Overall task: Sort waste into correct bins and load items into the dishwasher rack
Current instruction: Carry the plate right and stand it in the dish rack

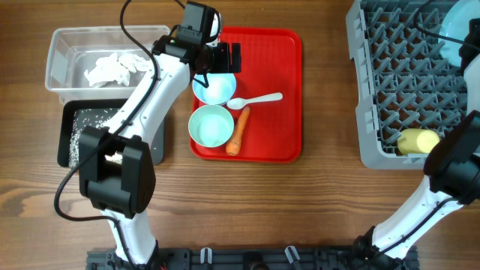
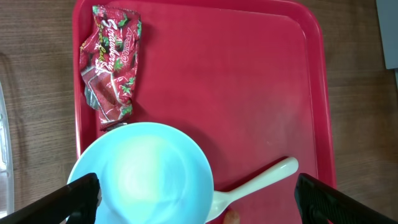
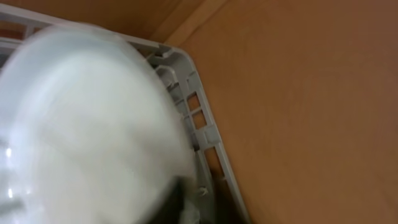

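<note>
bins: two, side by side at the left of the surface; clear bin [image 1: 64, 45] behind, black bin [image 1: 63, 112] in front
tissue [image 1: 112, 67]: a crumpled white heap in the clear bin; number of pieces unclear
rice [image 1: 76, 139]: loose grains scattered in the black bin
red tray [image 1: 277, 67]: one, mid-surface
bowls: two on the tray, upper bowl [image 1: 216, 88] and lower bowl [image 1: 211, 126], just beside each other
spoon [image 1: 259, 99]: one, on the tray, its end at the upper bowl
carrot [image 1: 238, 131]: one, on the tray, right of the lower bowl
candy wrapper [image 2: 111, 62]: one, in the tray's corner, just beyond the upper bowl
rack [image 1: 390, 75]: one, at the right
cup [image 1: 418, 141]: one, lying in the rack's near edge
plate [image 1: 457, 30]: one, in the rack's far right corner
left gripper [image 2: 202, 199]: spread wide, holding nothing, over the upper bowl
right gripper: close to the plate; cannot tell whether it is parted or closed
</note>
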`<state>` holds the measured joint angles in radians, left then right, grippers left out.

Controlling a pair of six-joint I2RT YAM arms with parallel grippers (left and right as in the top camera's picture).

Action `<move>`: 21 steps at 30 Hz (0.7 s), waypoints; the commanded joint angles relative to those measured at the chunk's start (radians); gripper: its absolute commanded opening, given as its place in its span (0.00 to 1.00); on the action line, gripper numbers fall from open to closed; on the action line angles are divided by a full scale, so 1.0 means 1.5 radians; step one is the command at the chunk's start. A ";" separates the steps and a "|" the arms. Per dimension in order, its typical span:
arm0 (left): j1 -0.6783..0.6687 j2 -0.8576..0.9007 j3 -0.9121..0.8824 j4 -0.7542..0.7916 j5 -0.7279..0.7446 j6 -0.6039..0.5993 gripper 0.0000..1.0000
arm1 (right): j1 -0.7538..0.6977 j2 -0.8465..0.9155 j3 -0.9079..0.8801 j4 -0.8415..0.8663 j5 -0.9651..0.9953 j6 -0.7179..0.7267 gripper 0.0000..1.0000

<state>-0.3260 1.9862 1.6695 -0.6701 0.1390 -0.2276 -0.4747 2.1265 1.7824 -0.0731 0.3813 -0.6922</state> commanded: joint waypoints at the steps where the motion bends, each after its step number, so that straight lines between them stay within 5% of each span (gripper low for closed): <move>1: -0.003 0.008 0.008 0.000 0.003 -0.009 1.00 | 0.003 0.009 -0.003 0.006 -0.032 -0.001 1.00; 14: -0.003 0.008 0.008 0.000 0.003 -0.009 1.00 | 0.004 -0.115 0.000 0.023 -0.033 0.280 1.00; 21: -0.003 0.008 0.008 0.000 0.003 -0.009 1.00 | 0.018 -0.283 0.000 -0.097 -0.311 0.501 1.00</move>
<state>-0.3260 1.9862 1.6695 -0.6708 0.1387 -0.2272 -0.4721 1.8500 1.7763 -0.1501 0.2012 -0.1841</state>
